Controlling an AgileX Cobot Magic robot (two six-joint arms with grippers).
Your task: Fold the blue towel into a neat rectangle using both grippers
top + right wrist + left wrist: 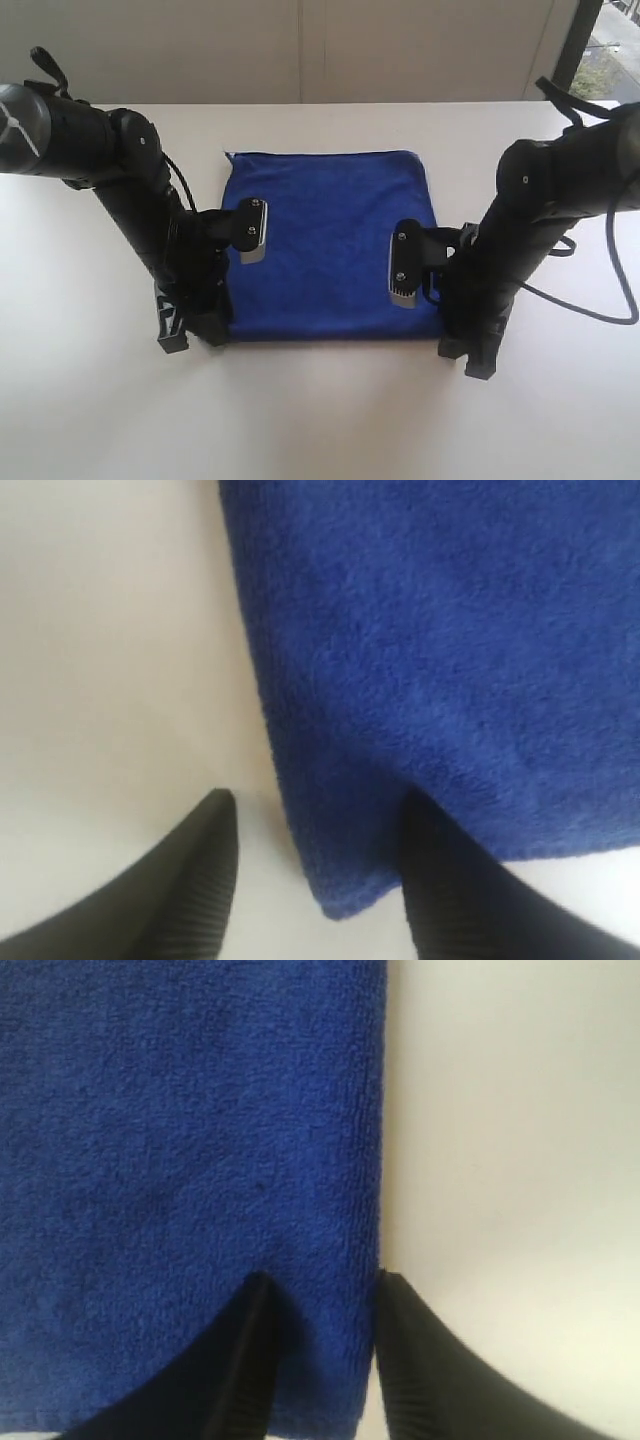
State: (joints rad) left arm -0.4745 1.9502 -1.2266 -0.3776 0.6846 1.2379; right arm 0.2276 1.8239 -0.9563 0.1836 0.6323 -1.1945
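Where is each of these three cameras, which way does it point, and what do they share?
Exterior: raised, looks down across the table at the towel; both arms show, left tool and right tool at its near corners.
Left wrist: on the left arm, looks past the open left tool at the towel's side edge.
Right wrist: on the right arm, looks past the open right tool at a towel corner.
Shared: all show towel and table.

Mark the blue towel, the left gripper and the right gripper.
blue towel [330, 240], exterior view, middle of its top surface.
left gripper [323, 1278], left wrist view, midway between its fingertips.
right gripper [318, 798], right wrist view, midway between its fingertips.
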